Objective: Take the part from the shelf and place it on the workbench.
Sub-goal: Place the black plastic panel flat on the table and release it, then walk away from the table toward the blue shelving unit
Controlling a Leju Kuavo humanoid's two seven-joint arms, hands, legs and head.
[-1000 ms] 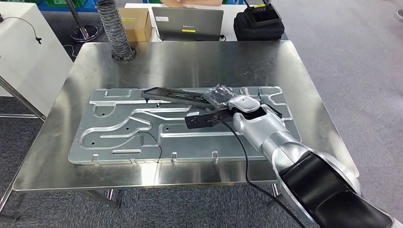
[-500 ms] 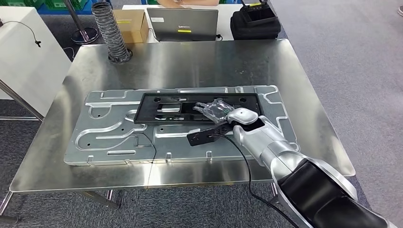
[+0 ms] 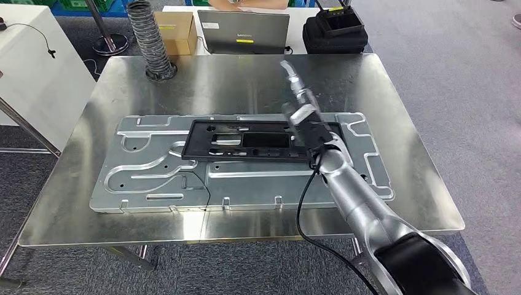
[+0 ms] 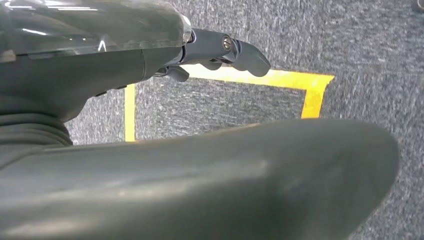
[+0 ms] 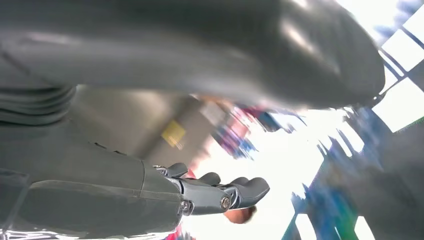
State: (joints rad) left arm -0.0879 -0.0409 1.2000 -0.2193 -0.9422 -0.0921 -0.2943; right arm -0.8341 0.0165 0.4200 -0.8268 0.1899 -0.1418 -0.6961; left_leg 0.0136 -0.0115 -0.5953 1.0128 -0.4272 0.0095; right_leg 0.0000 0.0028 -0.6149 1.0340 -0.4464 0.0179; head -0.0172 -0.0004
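The right arm (image 3: pixel 356 203) reaches forward over the near edge of the steel workbench (image 3: pixel 67 203); its right hand (image 3: pixel 299 107) is raised above the table, fingers stretched out and apart, holding nothing, blurred in the head view; in the right wrist view the fingers (image 5: pixel 235 192) extend straight, with nothing between them. The left hand (image 4: pixel 220 52) hangs over grey carpet marked with yellow tape (image 4: pixel 280 79); its fingers are lightly bent and grip nothing. On the workbench lies a large silver grooved plate (image 3: pixel 153 178); the black part (image 3: pixel 258 140), a flat rectangular frame, rests flat on the plate's far half, just beside the right wrist. Farther back on the table stands a ribbed grey hose (image 3: pixel 147 40); beyond the table's far edge sit a cardboard box (image 3: pixel 178 27), a laptop (image 3: pixel 246 31) and a black bag (image 3: pixel 335 31).
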